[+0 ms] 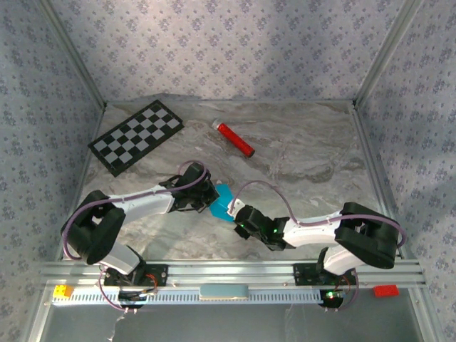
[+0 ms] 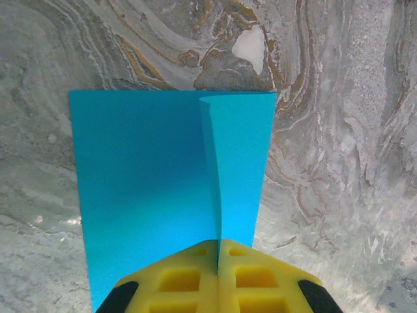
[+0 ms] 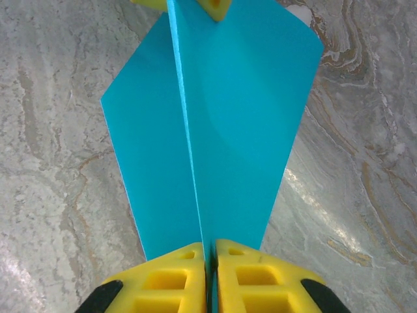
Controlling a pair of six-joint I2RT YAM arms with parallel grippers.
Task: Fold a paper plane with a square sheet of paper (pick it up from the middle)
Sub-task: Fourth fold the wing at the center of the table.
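Left fingers (image 2: 176, 282), marbled table (image 2: 345, 163), floral walls (image 1: 228, 50)

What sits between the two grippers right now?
The folded blue paper, pinched at opposite ends by the left gripper and right gripper; the right wrist view shows it.

The paper plane (image 2: 143, 176) is thin, matt, smooth cyan paper with a sharp crease, and the fingers (image 2: 176, 280) of the left gripper (image 2: 218, 248) and right gripper (image 3: 210, 248) look like matt yellow moulded plastic with black outer sides. The table (image 2: 352, 130) has a marble-patterned grey surface with a faint sheen. The red cylinder (image 1: 236, 140) looks glossy, the checkerboard (image 1: 137, 135) flat and matt, and the front rail (image 1: 228, 269) is brushed metal.
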